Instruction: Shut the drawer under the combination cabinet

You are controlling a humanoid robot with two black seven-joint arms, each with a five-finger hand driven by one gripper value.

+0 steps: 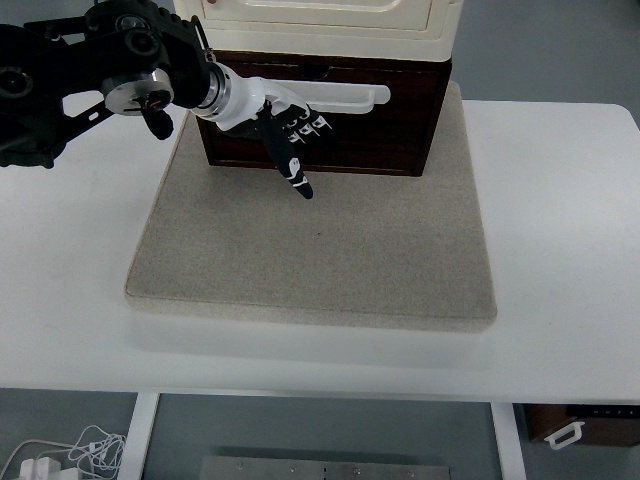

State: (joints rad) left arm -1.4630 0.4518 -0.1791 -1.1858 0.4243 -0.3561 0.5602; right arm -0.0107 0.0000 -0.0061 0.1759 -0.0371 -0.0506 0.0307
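The drawer in front of me is dark brown wood with a long white bar handle running across its upper front. It forms the bottom part of the combination cabinet, sitting directly beneath the cream-coloured upper unit at the far edge of the table. Its front looks about flush with the dark wooden frame around it, and a thin dark gap shows along its top edge.
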